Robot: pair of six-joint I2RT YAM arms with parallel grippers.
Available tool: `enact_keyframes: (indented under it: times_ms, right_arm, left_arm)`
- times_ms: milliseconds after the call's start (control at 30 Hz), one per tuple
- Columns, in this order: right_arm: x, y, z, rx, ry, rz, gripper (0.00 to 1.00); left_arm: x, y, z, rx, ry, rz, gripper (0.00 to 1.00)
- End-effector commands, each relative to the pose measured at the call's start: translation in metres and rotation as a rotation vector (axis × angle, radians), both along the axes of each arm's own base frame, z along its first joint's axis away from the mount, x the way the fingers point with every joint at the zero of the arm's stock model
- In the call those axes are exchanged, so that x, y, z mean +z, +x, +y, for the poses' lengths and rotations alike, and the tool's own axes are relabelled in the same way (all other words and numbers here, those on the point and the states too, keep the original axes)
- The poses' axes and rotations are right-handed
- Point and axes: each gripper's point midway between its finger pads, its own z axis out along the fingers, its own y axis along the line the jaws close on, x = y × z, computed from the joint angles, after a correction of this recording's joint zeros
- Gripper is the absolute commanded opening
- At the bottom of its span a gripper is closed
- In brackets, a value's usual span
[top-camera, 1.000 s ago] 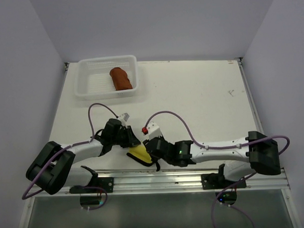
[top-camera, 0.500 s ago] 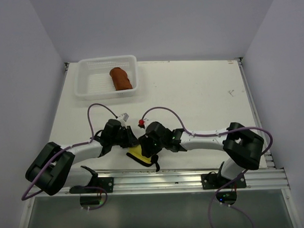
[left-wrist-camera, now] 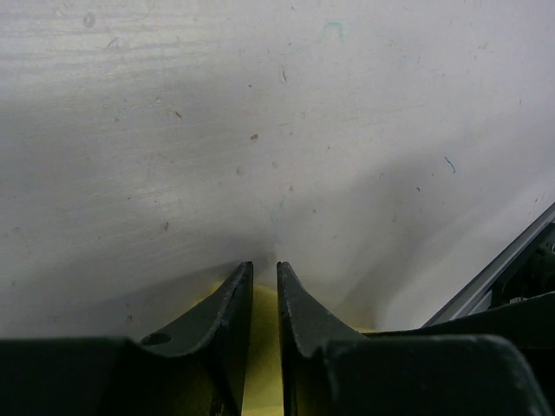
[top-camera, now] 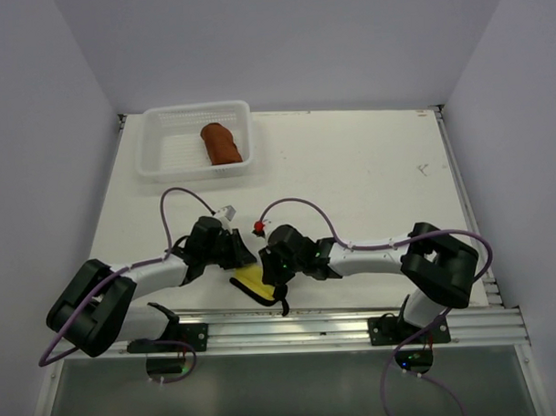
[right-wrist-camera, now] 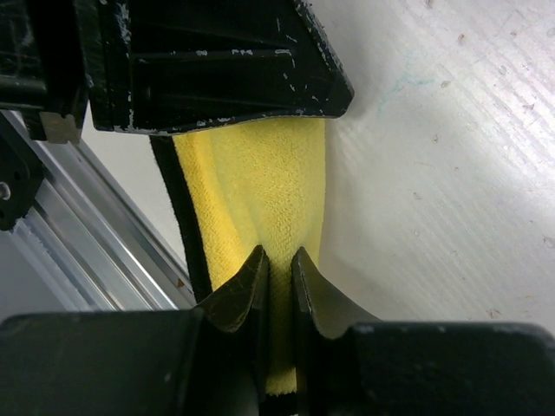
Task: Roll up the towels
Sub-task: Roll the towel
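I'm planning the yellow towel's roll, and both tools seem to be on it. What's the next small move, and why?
Probably open the left tool and move it away, while the right tool folds the pinched edge onto itself to start the roll. The left tool and right tool are each shut on the yellow towel, which lies unrolled, while the brown towel sits rolled in the basket.

One towel (top-camera: 221,143) lies in the far-left basket (top-camera: 197,109); the second towel (top-camera: 251,282) lies on the table (top-camera: 368,177) at its near edge.
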Motion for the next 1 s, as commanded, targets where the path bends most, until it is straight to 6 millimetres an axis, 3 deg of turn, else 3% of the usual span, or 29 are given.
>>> enact_keyframes:
  times_ms: [0,200,400,467,500,700,800,967]
  right_arm:
    - [-0.009,0.003,-0.007,-0.002,-0.031,-0.031,0.11]
    - [-0.008,0.016,-0.013,-0.028,-0.071,-0.155,0.01]
    - [0.002,0.045,-0.027,-0.174,-0.13,-0.363,0.0]
    - [0.007,0.058,-0.036,-0.249,-0.171,-0.444,0.01]
    - [0.009,0.063,-0.041,-0.277,-0.19,-0.479,0.01]
    - [0.03,0.084,-0.057,-0.402,-0.307,-0.687,0.0]
    - [0.037,0.085,-0.053,-0.392,-0.372,-0.761,0.0]
    - [0.023,0.075,-0.047,-0.295,-0.545,-0.851,0.0]
  left_arm:
    - [-0.026,-0.006,0.029,0.031,0.175,0.049,0.23]
    - [0.005,0.03,0.022,0.05,0.217,-0.016,0.27]
    - [0.076,0.09,0.0,0.067,0.174,-0.165,0.31]
    - [0.08,0.1,-0.001,0.06,0.189,-0.167,0.31]
    - [0.092,0.109,-0.005,0.062,0.178,-0.189,0.32]
    - [0.108,0.132,-0.01,0.05,0.177,-0.22,0.32]
    - [0.106,0.137,-0.012,0.035,0.183,-0.211,0.32]
    - [0.101,0.133,-0.017,0.018,0.153,-0.189,0.32]
